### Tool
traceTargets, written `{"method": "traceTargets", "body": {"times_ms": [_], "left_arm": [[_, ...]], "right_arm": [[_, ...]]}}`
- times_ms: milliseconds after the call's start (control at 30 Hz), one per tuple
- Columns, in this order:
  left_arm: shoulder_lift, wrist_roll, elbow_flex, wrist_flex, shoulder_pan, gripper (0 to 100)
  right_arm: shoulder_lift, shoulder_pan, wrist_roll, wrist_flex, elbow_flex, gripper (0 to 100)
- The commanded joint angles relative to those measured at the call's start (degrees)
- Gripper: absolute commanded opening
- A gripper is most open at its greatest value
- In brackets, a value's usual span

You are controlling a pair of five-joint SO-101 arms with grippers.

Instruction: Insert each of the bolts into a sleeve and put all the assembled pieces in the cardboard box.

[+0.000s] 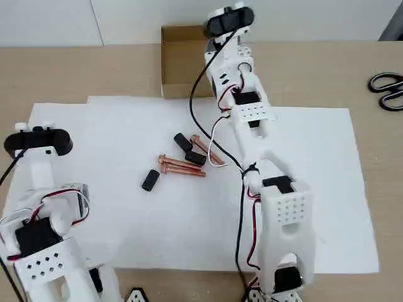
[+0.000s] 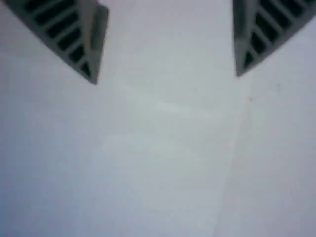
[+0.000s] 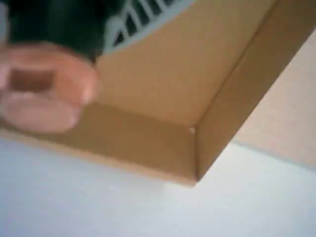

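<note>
Three copper bolts (image 1: 182, 166) lie loose in the middle of the white paper, one of them angled (image 1: 205, 150). Among them lie three black sleeves (image 1: 150, 180), (image 1: 183, 141), (image 1: 195, 158). The cardboard box (image 1: 178, 60) stands at the back of the table. My right gripper (image 3: 84, 29) hangs over the box's corner (image 3: 192, 131), shut on a black sleeve (image 3: 54, 22) with a copper bolt head (image 3: 44, 89) sticking out of it. My left gripper (image 2: 167, 71) is open over bare paper at the table's left, fingers (image 2: 84, 44) wide apart with nothing between them.
The white paper sheet (image 1: 315, 189) covers most of the wooden table. Black scissors (image 1: 387, 88) lie at the far right edge. The right arm (image 1: 249, 107) stretches across the paper toward the box, with cables trailing beside the bolts.
</note>
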Motion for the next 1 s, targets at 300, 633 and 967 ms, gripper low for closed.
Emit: {"method": "traceTargets", "body": {"times_ms": [300,633,967], "left_arm": [[-0.8,0.0,-0.6,0.4,0.1,17],[-0.8,0.0,-0.6,0.4,0.1,17],[-0.8,0.0,-0.6,0.3,0.2,17]], "right_arm": [[9.7,-0.5,0.1,-1.5,-12.0,16.3],[8.5,-0.3,0.1,0.8,-14.9,18.4],[-6.6,0.0,0.0,30.8,-17.3,18.4]]}}
